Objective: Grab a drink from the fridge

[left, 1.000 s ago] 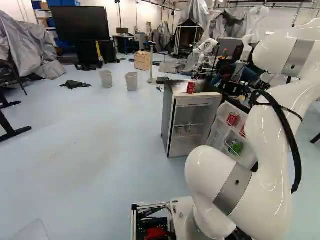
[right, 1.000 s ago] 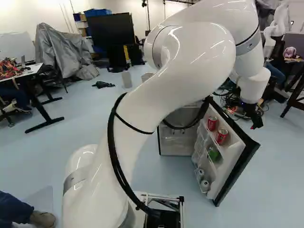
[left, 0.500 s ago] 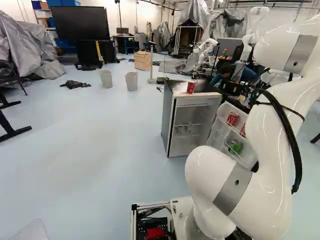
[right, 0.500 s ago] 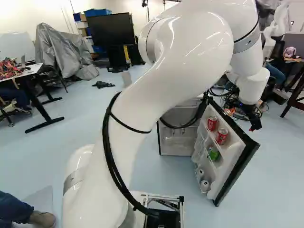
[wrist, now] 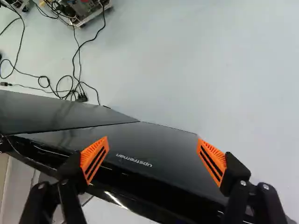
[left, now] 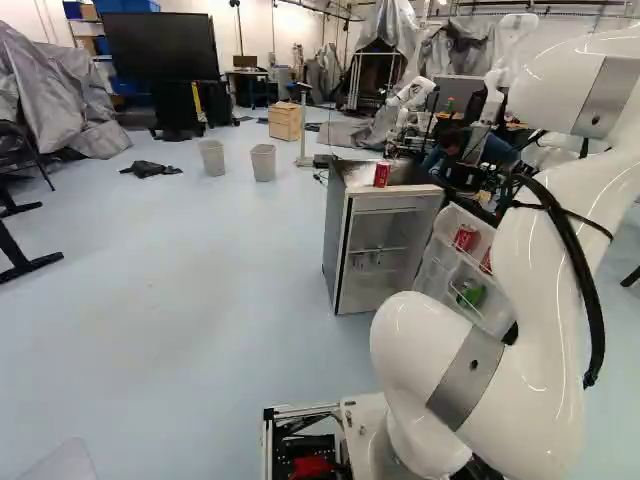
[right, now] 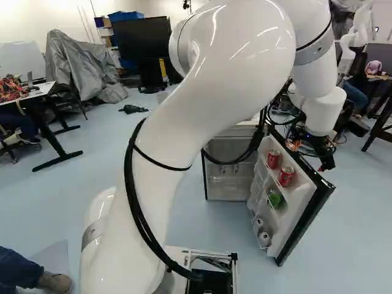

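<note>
Two red cans (right: 273, 159) are standing on the upper shelf of the fridge door (right: 304, 211), which is hanging wide open. On the shelf below them a green item (right: 275, 198) is sitting, too small to make out, and on the lowest shelf two pale cans (right: 264, 239) are resting close together. The fridge (left: 337, 240) itself is showing its pale inside, with a rack (left: 378, 250) running across it. One more red can (left: 382, 174) is standing upright on top of the fridge, near its front edge.

The white arm (right: 226, 67) is reaching over toward the door, and the black gripper (right: 323, 160) is hanging near the door's upper outer side. In the wrist view its two fingers are standing wide apart, released and grasping nothing. The door's dark, glossy outer face is lying below and between the orange pads (wrist: 95, 158); whether either finger is touching it, I cannot tell.

Beyond the fridge, at the upper left of the left base view, two grey bins (left: 263, 163) are standing side by side on the floor, their contents hidden. A wooden box (left: 285, 122) is sitting behind them.
</note>
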